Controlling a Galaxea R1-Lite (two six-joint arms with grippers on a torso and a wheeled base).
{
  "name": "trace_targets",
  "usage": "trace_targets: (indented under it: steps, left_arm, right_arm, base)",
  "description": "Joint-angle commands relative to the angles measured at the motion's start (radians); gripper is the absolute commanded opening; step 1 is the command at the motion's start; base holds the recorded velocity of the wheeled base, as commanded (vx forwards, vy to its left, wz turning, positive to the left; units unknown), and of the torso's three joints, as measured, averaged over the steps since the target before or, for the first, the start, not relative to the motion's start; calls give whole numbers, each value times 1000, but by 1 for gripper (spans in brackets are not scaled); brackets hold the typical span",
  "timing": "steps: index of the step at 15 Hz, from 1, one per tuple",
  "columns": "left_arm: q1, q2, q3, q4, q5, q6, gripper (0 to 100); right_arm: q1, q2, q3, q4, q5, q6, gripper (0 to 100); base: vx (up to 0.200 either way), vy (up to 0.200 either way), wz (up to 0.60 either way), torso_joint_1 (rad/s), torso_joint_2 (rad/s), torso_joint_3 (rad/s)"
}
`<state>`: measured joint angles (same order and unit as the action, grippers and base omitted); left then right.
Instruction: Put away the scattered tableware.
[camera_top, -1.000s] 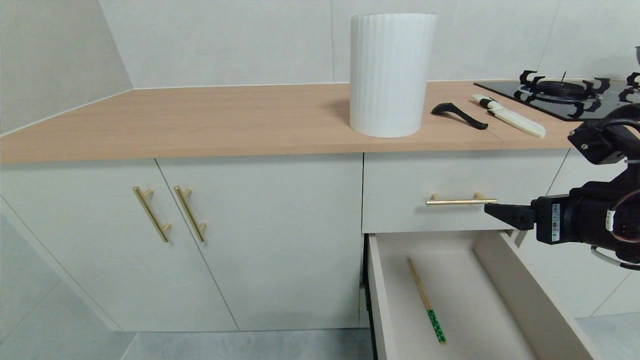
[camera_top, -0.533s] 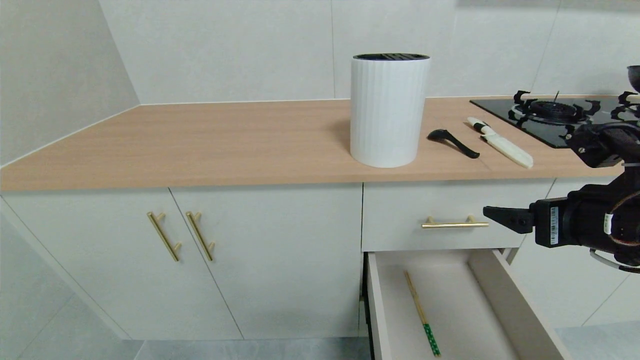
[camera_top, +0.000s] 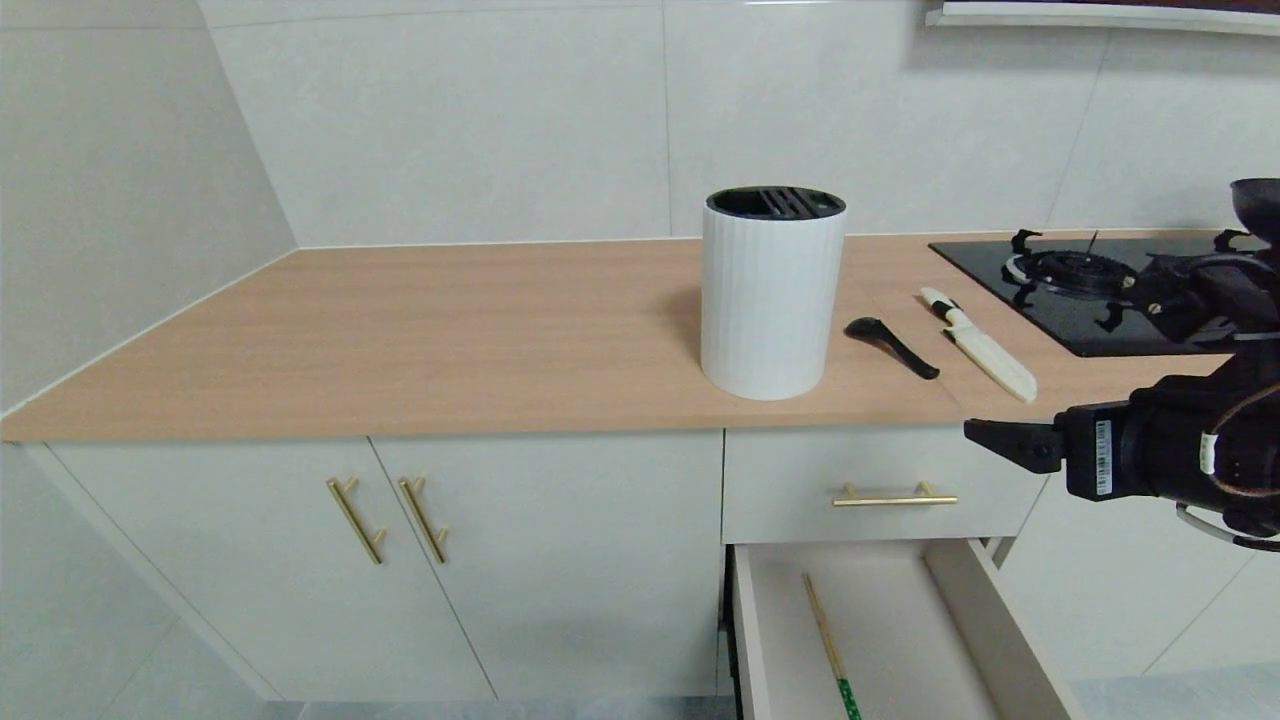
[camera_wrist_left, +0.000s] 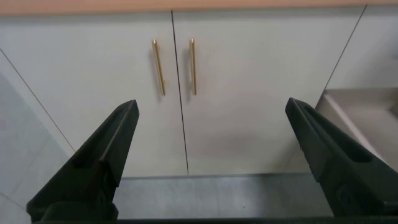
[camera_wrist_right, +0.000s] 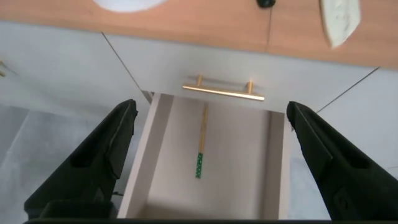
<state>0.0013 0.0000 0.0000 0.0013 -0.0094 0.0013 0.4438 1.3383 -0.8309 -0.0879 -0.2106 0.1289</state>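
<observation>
Chopsticks (camera_top: 826, 640) (wooden, with a green patterned end) lie flat on the floor of the open lower drawer (camera_top: 748, 640). In the head view they lie left of the drawer's middle and run roughly from 12 to 6 o'clock, green end toward 6. Directly above this drawer is the shut upper drawer (camera_top: 780, 485) with its brass handle (camera_top: 893, 496).

On the countertop (camera_top: 450, 340) stands a white ribbed holder (camera_top: 768, 300) with a black slotted top. At the holder's 3 o'clock lies a black spoon (camera_top: 892, 346), bowl toward the holder and handle end toward 4 o'clock. At the spoon's 3 o'clock, apart from it, lies a white knife (camera_top: 980, 345). Its blade tip points toward 5 o'clock and lies near the counter's front edge. A black gas stove (camera_top: 1060, 290) sits at the knife's 1 o'clock.

Right gripper (camera_wrist_right: 210, 109): jaws spread wide, nothing held. In the head view it hangs in front of the cabinet at the 3 o'clock side of the brass handle, above the open drawer's right wall, pointing toward 9 o'clock.

Left gripper (camera_wrist_left: 210, 106): jaws spread wide, nothing held. It faces the two cabinet doors (camera_wrist_left: 249, 93) from low down — their paired brass pulls (camera_wrist_left: 158, 65) appear between its fingers.
</observation>
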Motion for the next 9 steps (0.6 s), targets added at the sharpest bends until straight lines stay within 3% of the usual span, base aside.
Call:
trace_targets:
  steps: [1,3,6,8,9]
  left_arm:
    - [0,2,0,0,0,0,100]
    - [0,2,0,0,0,0,100]
    - [0,2,0,0,0,0,100]
    - [0,2,0,0,0,0,100]
    - [0,2,0,0,0,0,100]
  right_arm:
    - [1,9,1,-1,0,0,100]
    - [1,15,3,-1,0,1,100]
    - [1,32,3,-4,0,-55,100]
    - [-2,78,-17,-73,2,-91,100]
    - [-40,160,-83,-201,11,-95,100]
  base:
    - [0,0,0,212,-486,-286]
    - [0,0,0,193,-449,-259]
    - [0,0,0,62,-139,-79]
    - [0,0,0,13,-25,-13]
    - [0,0,0,0,0,0]
